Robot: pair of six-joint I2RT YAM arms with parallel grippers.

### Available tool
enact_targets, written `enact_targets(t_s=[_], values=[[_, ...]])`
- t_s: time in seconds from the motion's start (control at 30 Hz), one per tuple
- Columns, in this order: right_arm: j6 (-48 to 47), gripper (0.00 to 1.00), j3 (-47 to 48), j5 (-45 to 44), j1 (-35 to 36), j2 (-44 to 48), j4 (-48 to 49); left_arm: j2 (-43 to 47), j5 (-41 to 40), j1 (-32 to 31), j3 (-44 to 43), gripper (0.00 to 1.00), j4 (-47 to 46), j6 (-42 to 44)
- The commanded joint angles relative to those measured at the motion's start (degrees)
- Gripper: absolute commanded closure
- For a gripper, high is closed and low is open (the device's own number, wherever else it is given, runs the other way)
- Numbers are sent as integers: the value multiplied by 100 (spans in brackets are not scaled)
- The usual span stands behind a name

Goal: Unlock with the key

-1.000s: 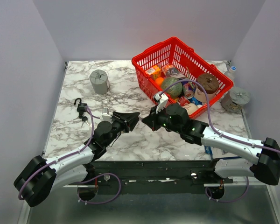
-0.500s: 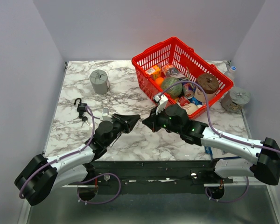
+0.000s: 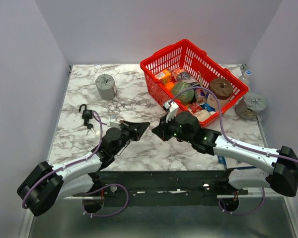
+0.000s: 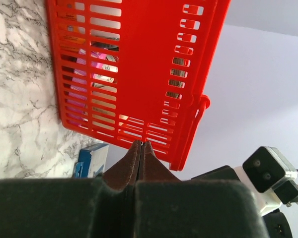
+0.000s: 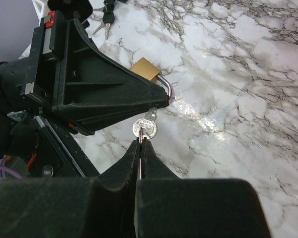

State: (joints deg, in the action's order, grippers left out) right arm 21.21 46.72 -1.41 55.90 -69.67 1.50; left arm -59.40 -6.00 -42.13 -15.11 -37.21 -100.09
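Observation:
My right gripper (image 5: 140,141) is shut on the round silver head of a small key (image 5: 145,128). The key's blade runs in between the fingertips of my left gripper (image 5: 164,101), which is also shut. In the left wrist view a thin silver sliver shows at the left gripper's tips (image 4: 141,143). In the top view the left gripper (image 3: 148,124) and right gripper (image 3: 155,131) meet tip to tip above the table's front middle. A brass padlock (image 5: 146,69) lies on the marble behind the left gripper. A black padlock (image 3: 87,115) with black-headed keys (image 5: 108,20) lies far left.
A red basket (image 3: 145,64) full of groceries stands at the back right and fills the left wrist view (image 4: 139,59). A grey cylinder (image 3: 105,86) stands at the back left, another (image 3: 252,105) at the right edge. A blue box (image 4: 92,158) lies near the front edge.
The left arm and the right gripper have stayed almost still. The left gripper has just shut and the right stays shut, tip to tip.

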Motion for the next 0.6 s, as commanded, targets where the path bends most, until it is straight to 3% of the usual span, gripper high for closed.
enact_targets(t_s=[0.0,0.07,0.1,0.2,0.33,0.57], values=[[85,77,-207,-17,26,164,70,42,-235,-32,166,100,-479,473],[50,64,-268,-43,35,313,88,95,-279,-23,280,100,-708,613],[41,53,-330,-70,18,357,79,156,-340,-23,403,100,-856,666],[50,36,-453,9,-44,612,87,340,-341,12,500,100,-1016,1069],[129,27,-515,579,-193,840,122,595,70,100,325,100,-1034,2096],[619,28,-725,2308,-667,937,746,824,1422,214,-123,100,-875,3557]])
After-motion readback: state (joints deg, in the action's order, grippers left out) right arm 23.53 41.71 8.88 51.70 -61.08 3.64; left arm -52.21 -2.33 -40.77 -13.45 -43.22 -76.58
